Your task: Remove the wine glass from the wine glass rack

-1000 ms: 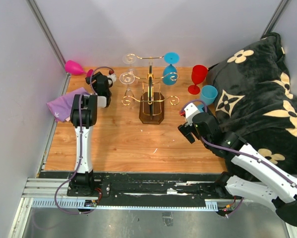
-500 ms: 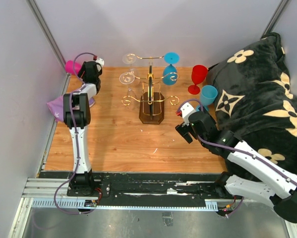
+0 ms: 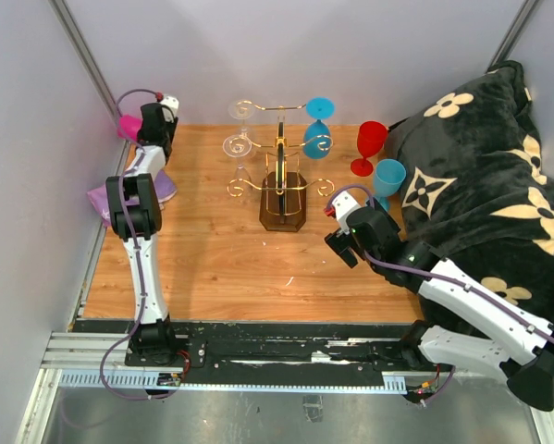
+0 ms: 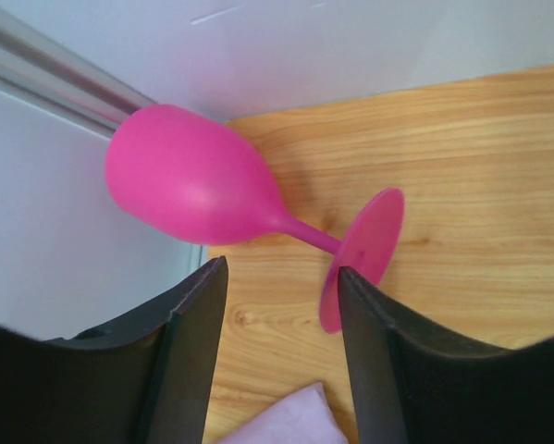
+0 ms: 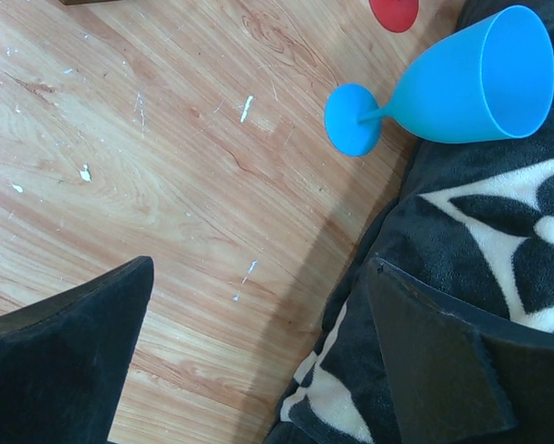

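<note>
The wine glass rack, gold wire on a dark brown base, stands mid-table at the back. Two clear wine glasses hang on its left arms and a blue one on its right. My left gripper is far from the rack in the back left corner. In the left wrist view it is open over bare wood, just short of a pink wine glass that lies on its side; the glass's foot almost touches the right fingertip. My right gripper hangs wide open right of the rack, holding nothing.
A red glass stands right of the rack, and a blue glass lies on its side against a black flowered blanket that covers the right side. A purple cloth lies by the left wall, under my left arm.
My left arm has swung from beside the rack's clear glasses to the back left corner, by the pink glass. The right gripper has drifted slightly left.
</note>
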{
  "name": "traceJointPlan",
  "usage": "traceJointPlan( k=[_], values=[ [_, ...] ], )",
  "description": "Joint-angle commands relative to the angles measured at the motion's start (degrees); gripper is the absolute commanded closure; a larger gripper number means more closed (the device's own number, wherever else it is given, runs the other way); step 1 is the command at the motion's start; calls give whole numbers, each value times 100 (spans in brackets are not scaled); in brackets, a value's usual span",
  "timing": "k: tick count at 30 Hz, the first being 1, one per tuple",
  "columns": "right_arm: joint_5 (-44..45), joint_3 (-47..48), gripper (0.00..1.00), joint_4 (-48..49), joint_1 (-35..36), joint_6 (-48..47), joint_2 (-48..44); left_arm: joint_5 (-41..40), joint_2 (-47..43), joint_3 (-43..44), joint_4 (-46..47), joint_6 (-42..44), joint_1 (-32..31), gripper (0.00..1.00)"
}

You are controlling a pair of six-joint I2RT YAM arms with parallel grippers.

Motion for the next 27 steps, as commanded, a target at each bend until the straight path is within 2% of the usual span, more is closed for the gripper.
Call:
traceJointPlan(
  k=[1,2,4,7,9,13,22,27],
  values=[
    [164,99,2,53,61,-28,107,559,79,340,-391,-456,232,53],
    [164,117,2,50,54,-28,141,622,71,334,-414,-423,237,62],
    [178,143,2,47,66,-28,181,787,54,315,-452,-414,249,72],
    [199,160,2,43,68,-37,191,990,66,319,-598,-400,247,76],
    [215,143,2,49,62,-50,166,1045,79,324,-730,-376,251,83],
    [242,94,2,77,53,-71,117,1198,84,270,-919,-306,247,91],
    [234,19,2,97,54,-70,7,1150,204,406,-1359,-522,309,90],
    [226,-14,2,102,58,-72,-24,943,301,409,-1434,-611,316,75]
  ],
)
